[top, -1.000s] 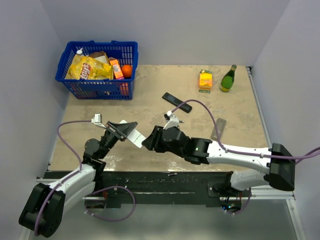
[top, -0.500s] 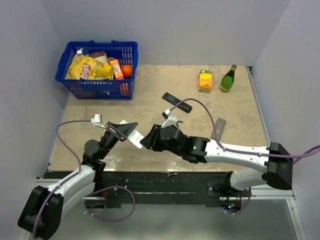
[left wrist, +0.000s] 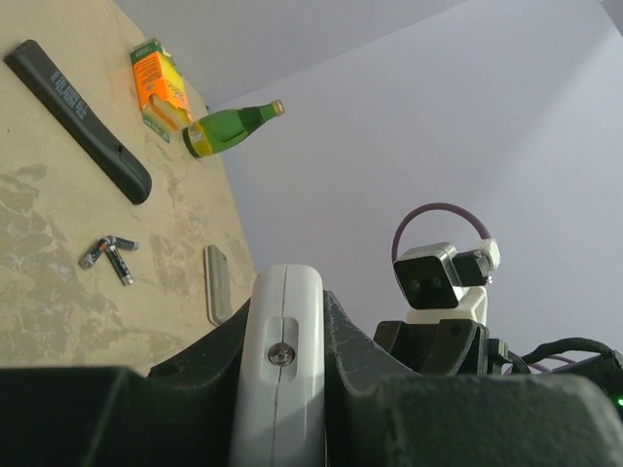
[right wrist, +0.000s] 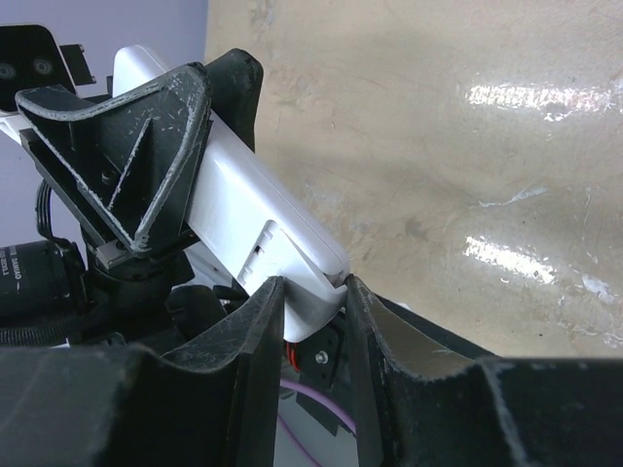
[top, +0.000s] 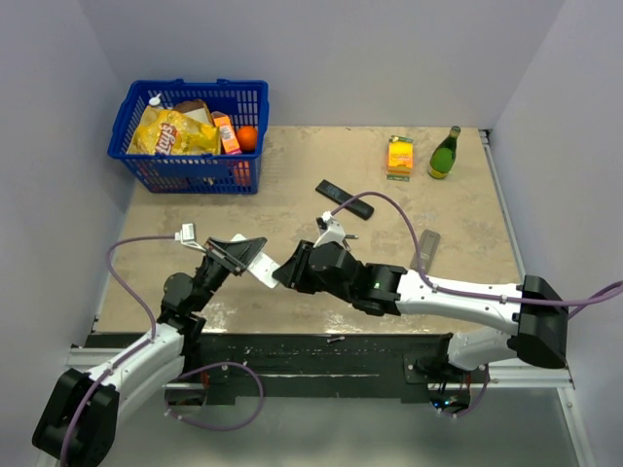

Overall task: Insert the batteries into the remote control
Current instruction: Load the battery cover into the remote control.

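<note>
A white remote control [top: 263, 269] is held off the table, pointing toward the right arm, with my left gripper [top: 241, 251] shut on its body [left wrist: 282, 389]. My right gripper [top: 285, 271] has come in from the right. Its two fingers press on either side of the remote's free end [right wrist: 316, 292], where a stepped white piece shows. In the left wrist view the batteries [left wrist: 109, 257], small grey cylinders, lie together on the table. The right arm partly hides them in the top view.
A black remote [top: 344, 198] lies on the table behind the arms, and a flat grey strip [top: 425, 249] lies to the right. At the back stand a blue basket [top: 190, 170] of groceries, an orange carton [top: 400, 155] and a green bottle [top: 445, 153].
My right gripper has edged left onto the white remote's end and its fingers have narrowed onto it. The left arm holds still with the remote.
</note>
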